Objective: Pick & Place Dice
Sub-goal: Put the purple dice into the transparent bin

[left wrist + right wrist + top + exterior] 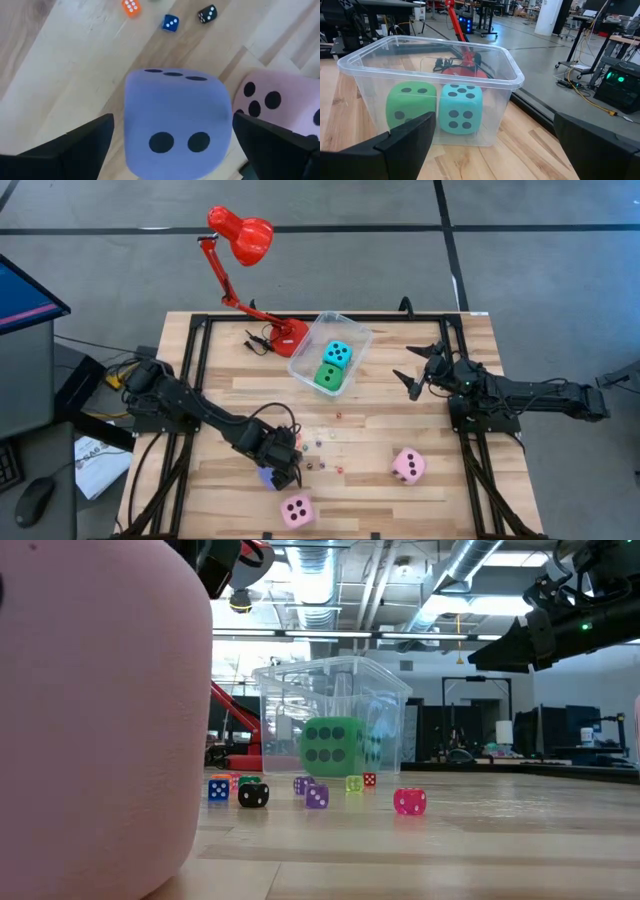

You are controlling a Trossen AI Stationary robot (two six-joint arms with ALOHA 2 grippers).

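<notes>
Two dice (334, 366) inside tub (357, 335), back of table.

Clear plastic tub (352, 338) at the back on the slatted wooden tabletop (400, 510). Red desk lamp (243, 235) beside it, base (287, 336) near the tub's corner.

We're in a robotics lab or industrial workshop: exposed ducts and pipes (470, 570) run across the open ceiling, and the floor (540, 240) is bare grey concrete. Beyond the wooden table (440, 510) stand dark equipment racks (620, 82) with green lights, monitors and trailing cables.
</notes>
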